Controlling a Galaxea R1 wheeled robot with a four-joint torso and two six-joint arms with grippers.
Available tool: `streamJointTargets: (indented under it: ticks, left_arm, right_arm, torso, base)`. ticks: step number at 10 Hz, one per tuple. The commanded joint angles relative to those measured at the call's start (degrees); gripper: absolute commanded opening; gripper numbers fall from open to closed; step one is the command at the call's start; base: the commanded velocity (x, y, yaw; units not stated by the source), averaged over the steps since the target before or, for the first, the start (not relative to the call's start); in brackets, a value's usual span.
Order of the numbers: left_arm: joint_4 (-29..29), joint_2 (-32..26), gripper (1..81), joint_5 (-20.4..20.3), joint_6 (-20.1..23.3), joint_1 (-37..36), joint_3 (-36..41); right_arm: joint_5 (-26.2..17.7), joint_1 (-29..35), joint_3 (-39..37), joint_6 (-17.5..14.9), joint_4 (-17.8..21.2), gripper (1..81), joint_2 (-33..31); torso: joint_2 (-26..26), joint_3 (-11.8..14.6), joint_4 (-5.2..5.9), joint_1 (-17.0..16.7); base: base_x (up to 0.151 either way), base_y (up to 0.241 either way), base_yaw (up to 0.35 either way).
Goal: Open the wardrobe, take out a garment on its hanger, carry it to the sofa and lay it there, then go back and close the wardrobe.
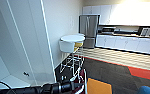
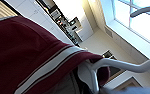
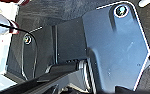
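The garment (image 2: 23, 55), a maroon jacket with a white-striped collar, hangs on a white hanger (image 2: 111, 63) close to the left wrist camera. In the head view my left arm runs along the lower edge, and the garment (image 1: 80, 81) hangs at its end, where my left gripper (image 1: 76, 85) is shut on it. The wardrobe (image 1: 28, 37) stands close at the left as tall white panels. A corner of the blue sofa (image 1: 148, 90) shows at the lower right. The right wrist view gives the robot's own dark plate over dark carpet.
A white round table (image 1: 72, 38) with chairs stands by the wall ahead. Behind it are a steel fridge (image 1: 89, 30) and a kitchen counter (image 1: 126, 42) with white cabinets. Dark carpet with an orange patch (image 1: 98, 87) and a red patch (image 1: 142, 73) lies ahead.
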Motion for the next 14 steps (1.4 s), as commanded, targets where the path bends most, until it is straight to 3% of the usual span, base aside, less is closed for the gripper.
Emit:
streamJointTargets:
  ticks: [1,3,4,6,12,14]
  left_arm:
    - [2.4,-0.4,1.0,-6.2,1.1,-9.4,3.5]
    - [2.4,-0.4,1.0,-6.2,1.1,-9.4,3.8]
    - [2.7,-0.4,1.0,-6.2,1.1,-9.4,4.0]
    - [2.7,-0.2,1.0,-6.2,1.1,-9.4,4.3]
    - [2.9,1.6,1.0,-6.0,1.1,-9.9,3.0]
    - [2.8,3.2,1.0,-3.7,1.1,-9.9,3.0]
  right_arm:
    - [-3.0,2.4,0.3,0.0,0.0,81.1,0.5]
    - [-3.0,2.2,0.3,0.0,0.3,81.1,0.4]
    - [-3.0,2.3,0.3,0.0,0.2,81.1,0.5]
    - [-3.0,2.3,0.3,0.0,0.3,81.1,0.5]
    - [-2.9,2.2,0.3,0.0,0.3,81.1,0.5]
    - [-2.9,2.2,0.3,0.0,0.2,81.1,0.5]
  torso:
    - [0.0,-2.2,0.00,0.0]
    - [0.0,-5.3,0.00,0.0]
    - [0.0,-2.8,0.00,0.0]
    - [0.0,-4.3,0.00,0.0]
    - [0.0,-4.5,0.00,0.0]
    - [0.0,-4.5,0.00,0.0]
  base:
    - [0.000,0.000,-0.214]
    - [0.000,0.000,-0.213]
    - [0.000,0.000,-0.213]
    - [0.000,0.000,-0.213]
    - [0.000,0.000,-0.213]
    - [0.000,0.000,-0.213]
